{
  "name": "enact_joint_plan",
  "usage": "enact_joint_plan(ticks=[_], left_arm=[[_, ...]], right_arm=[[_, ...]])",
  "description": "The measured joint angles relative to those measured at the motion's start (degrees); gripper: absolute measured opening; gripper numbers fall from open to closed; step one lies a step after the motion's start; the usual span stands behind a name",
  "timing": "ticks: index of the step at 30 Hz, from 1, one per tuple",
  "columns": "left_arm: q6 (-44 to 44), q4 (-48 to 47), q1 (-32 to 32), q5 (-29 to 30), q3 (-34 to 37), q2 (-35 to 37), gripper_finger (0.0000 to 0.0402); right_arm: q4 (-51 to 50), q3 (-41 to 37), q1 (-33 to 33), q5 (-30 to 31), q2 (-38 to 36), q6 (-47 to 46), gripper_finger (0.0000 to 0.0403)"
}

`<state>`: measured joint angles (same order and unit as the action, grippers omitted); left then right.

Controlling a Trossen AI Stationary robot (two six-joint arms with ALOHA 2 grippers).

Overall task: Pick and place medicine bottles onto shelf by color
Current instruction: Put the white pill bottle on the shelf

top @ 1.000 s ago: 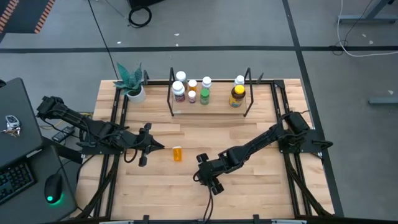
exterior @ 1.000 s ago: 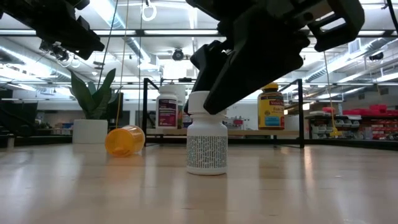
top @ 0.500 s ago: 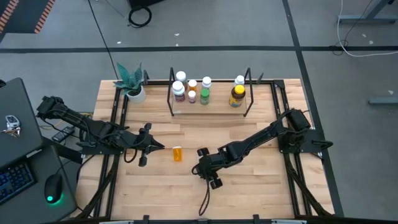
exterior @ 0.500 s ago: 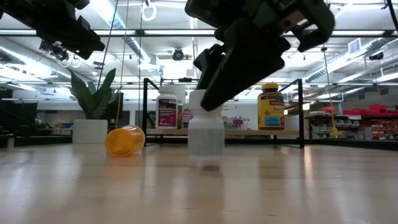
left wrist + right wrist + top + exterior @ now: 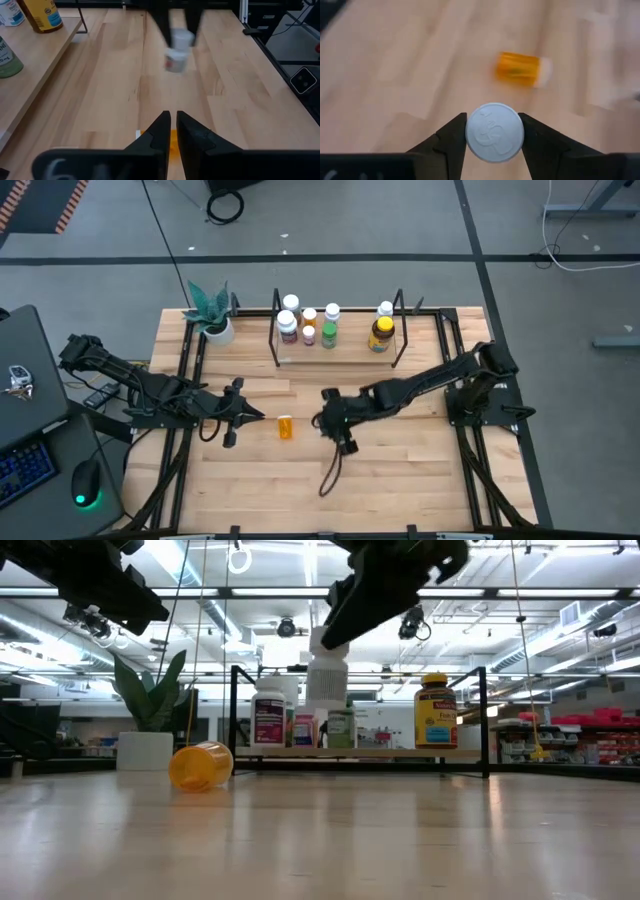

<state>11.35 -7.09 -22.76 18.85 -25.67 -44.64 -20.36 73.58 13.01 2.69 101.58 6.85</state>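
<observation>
A white medicine bottle [image 5: 327, 680] hangs upright well above the table, with my right gripper [image 5: 325, 422] shut on its cap at mid-table. An orange bottle [image 5: 286, 427] lies on its side on the wood just to the left of it. My left gripper [image 5: 250, 415] hovers shut left of the orange bottle, pointing at it and touching nothing. At the far edge the black-rod shelf [image 5: 337, 358] carries several bottles standing upright, among them an amber one with a yellow lid [image 5: 381, 333]. My right gripper pinches the white bottle's round cap [image 5: 476, 135] between its two fingers [image 5: 451, 139], one on each opposite side. The fingers slant down at it from the table's right. The bottle hangs upright below them, lifted clear of the table.
A white pot with a green plant [image 5: 212, 315] stands at the far left beside the shelf. Black rails [image 5: 188, 380] run along the table's left and right sides. Bare wood lies between the shelf and the grippers and toward the near edge.
My right gripper has risen and gone toward the far edge and the shelf, carrying the white bottle. The bottle stood on the table a second ago and now hangs upright, lifted clear of it. The orange bottle has not moved.
</observation>
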Motion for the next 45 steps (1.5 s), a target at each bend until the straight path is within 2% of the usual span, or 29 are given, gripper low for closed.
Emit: enact_joint_plan(ticks=[9, 15, 19, 22, 29, 37, 45], left_arm=[[0.0, 0.2, 0.0, 0.0, 0.0, 0.0, 0.0028], [0.0, 0.2, 0.0, 0.0, 0.0, 0.0, 0.0036], [0.0, 0.1, 0.0, 0.0, 0.0, 0.0, 0.004], [0.0, 0.1, 0.0, 0.0, 0.0, 0.0, 0.0039], [-0.1, 0.0, 0.0, 0.0, 0.0, 0.0, 0.003], [-0.1, -0.1, 0.0, 0.0, 0.0, 0.0, 0.0034], [-0.1, 0.0, 0.0, 0.0, 0.0, 0.0, 0.0038]], right_arm=[[-5.3, -0.6, -8.6, 5.2, -4.4, -2.6, 0.0174], [3.2, -10.0, -15.8, 5.9, -9.8, -5.1, 0.0174], [8.5, -16.7, -20.3, 10.9, -14.3, -7.8, 0.0174], [9.7, -18.5, -23.0, 14.2, -16.1, -10.9, 0.0174], [11.1, -18.5, -27.7, 17.2, -13.7, -14.7, 0.0174], [10.2, -16.8, -32.1, 13.7, -9.6, -15.6, 0.0174], [10.0, -16.6, -32.1, 13.1, -10.1, -15.9, 0.0174]])
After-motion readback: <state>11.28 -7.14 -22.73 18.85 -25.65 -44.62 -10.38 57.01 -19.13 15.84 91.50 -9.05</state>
